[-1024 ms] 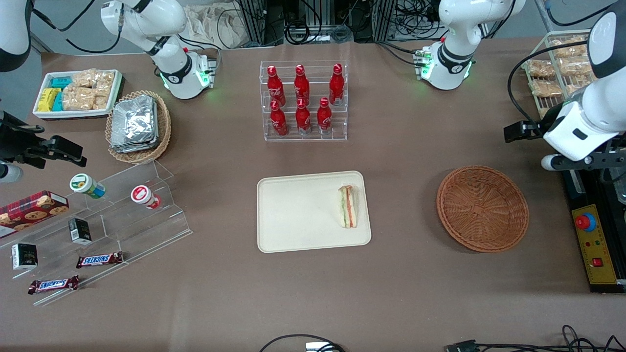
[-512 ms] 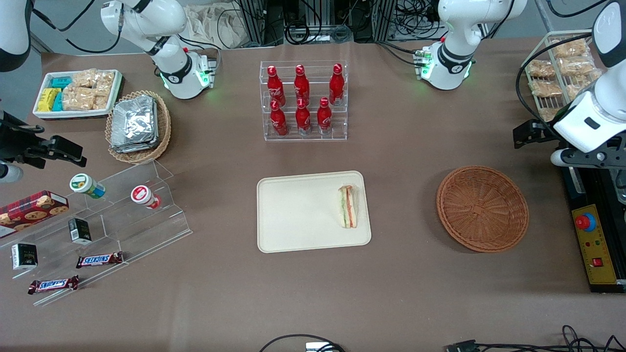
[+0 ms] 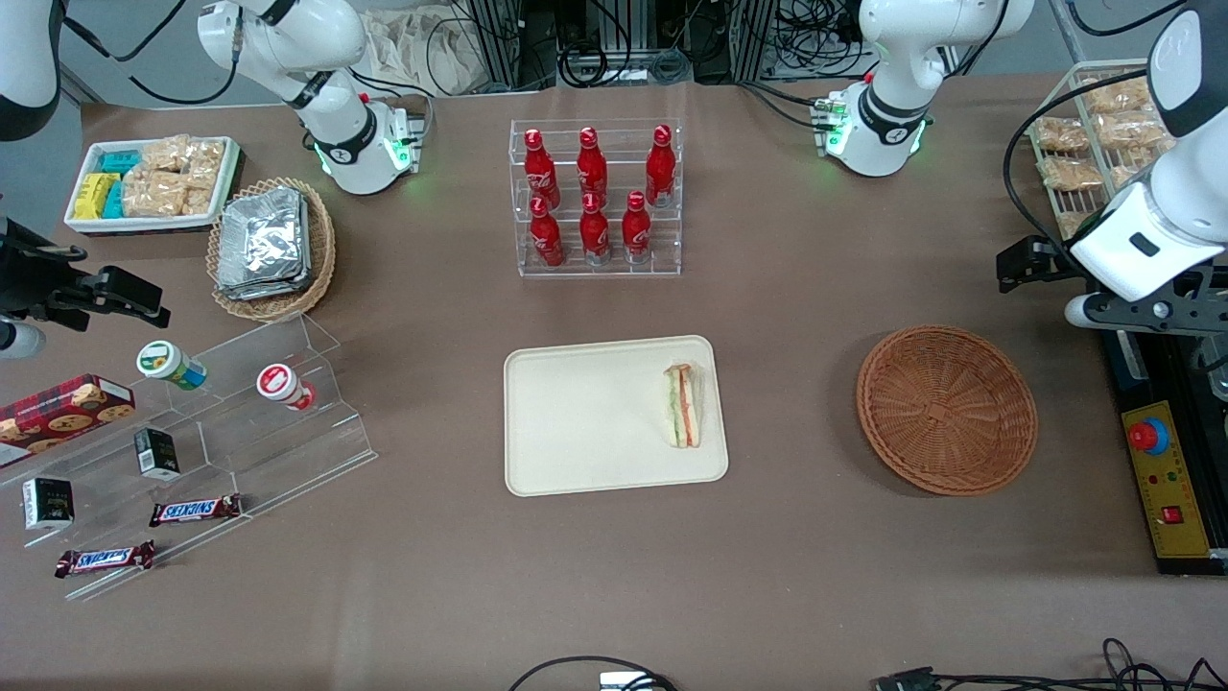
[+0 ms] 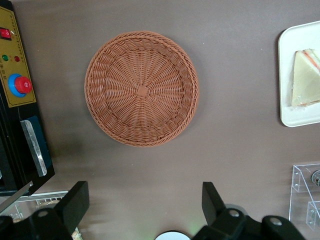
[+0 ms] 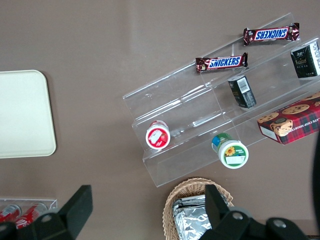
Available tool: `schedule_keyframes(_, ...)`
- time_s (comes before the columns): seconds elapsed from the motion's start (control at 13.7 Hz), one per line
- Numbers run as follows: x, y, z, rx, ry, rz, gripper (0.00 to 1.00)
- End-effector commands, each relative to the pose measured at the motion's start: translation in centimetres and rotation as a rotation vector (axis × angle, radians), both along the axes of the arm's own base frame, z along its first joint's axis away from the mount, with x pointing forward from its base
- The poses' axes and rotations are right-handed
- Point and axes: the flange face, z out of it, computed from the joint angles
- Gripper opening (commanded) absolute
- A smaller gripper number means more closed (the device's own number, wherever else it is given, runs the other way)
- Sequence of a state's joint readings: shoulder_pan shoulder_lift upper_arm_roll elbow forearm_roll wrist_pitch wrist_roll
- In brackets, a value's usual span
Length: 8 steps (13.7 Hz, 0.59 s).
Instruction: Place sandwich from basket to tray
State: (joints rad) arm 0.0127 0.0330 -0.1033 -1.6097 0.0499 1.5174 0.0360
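On the tabletop [image 3: 787,317], one sandwich [image 3: 682,406] is seen on one tray [image 3: 585,422]; one basket [image 3: 946,410] lies bare. The tool [image 4: 145,202] is held spread, empty, above it.

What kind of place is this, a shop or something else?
Probably a robotics lab staged like a snack counter: cola bottles in a clear rack, Snickers bars, a sandwich on a tray, an empty basket. The open gripper hangs above the table beside the basket.
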Motion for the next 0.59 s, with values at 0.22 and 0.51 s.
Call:
schedule_keyframes(0.22, -0.40, 0.26, 0.21, -0.006, -0.003, 0.003, 1.00)
schedule_keyframes(0.51, -0.38, 0.34, 0.28, -0.006, -0.005, 0.003, 1.00)
